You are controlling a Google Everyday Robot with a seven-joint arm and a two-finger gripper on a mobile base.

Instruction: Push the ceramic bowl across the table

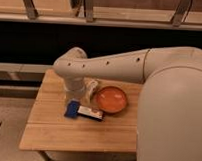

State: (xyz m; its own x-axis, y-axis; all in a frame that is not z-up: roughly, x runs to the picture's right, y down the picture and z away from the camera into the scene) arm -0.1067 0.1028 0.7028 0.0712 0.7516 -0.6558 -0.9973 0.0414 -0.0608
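The ceramic bowl (112,99), shallow, round and orange-red with a glossy inside, sits on the right half of the small light-wood table (57,133). My white arm reaches in from the right and bends down at the wrist. The gripper (76,97) hangs over the table's middle, just left of the bowl. Whether it touches the bowl's left rim cannot be made out. The bowl's right edge lies close to my arm's large shoulder housing, which hides the table's right end.
A flat blue and white packet (84,112) lies on the table below the gripper, left of the bowl's front. A small pale object (92,87) sits between wrist and bowl, partly hidden. Long wooden rails (122,15) run behind, above a dark gap.
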